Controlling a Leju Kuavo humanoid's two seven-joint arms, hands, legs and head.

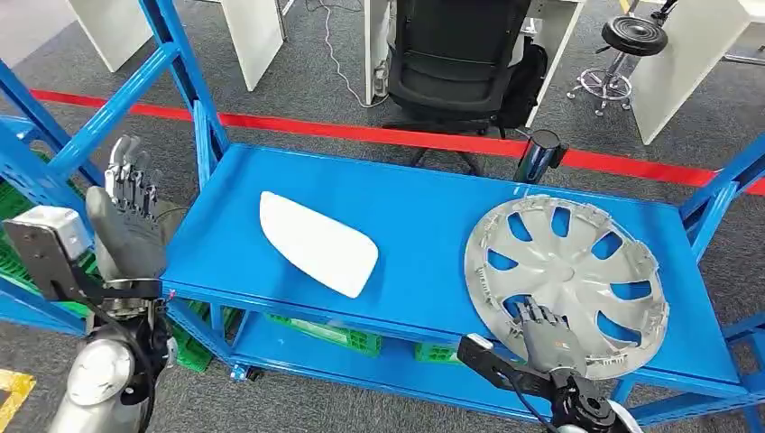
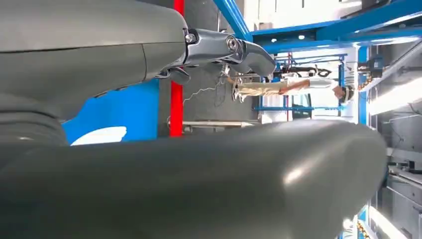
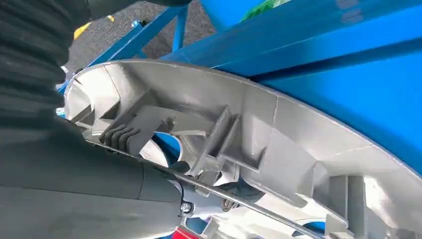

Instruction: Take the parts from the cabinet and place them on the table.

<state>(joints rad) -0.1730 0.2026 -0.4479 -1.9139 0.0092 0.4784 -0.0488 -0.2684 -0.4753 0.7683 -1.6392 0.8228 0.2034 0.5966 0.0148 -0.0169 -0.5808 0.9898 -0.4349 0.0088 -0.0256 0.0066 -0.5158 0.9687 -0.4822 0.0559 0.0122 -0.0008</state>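
Observation:
A silver hubcap (image 1: 568, 271) lies face down on the right side of the blue table (image 1: 424, 198). My right hand (image 1: 546, 334) grips its near rim, with fingers on top. The right wrist view shows the hubcap's ribbed back facing up at the table's near edge, with my right hand (image 3: 74, 184) reaching over its rim. A white flat part (image 1: 316, 242) lies left of centre and also appears in the left wrist view (image 2: 99, 135). My left hand (image 1: 126, 216) is raised beside the table's left end, fingers straight and apart, holding nothing; its thumb (image 2: 199, 189) looms in the left wrist view.
Blue rack uprights (image 1: 180, 54) rise at the left. Green crates (image 1: 334, 332) sit on the lower shelf. Beyond a red floor line (image 1: 361, 133) stand an office chair (image 1: 460, 54), a stool (image 1: 631, 41) and white desks. A dark post (image 1: 539, 153) stands at the table's far edge.

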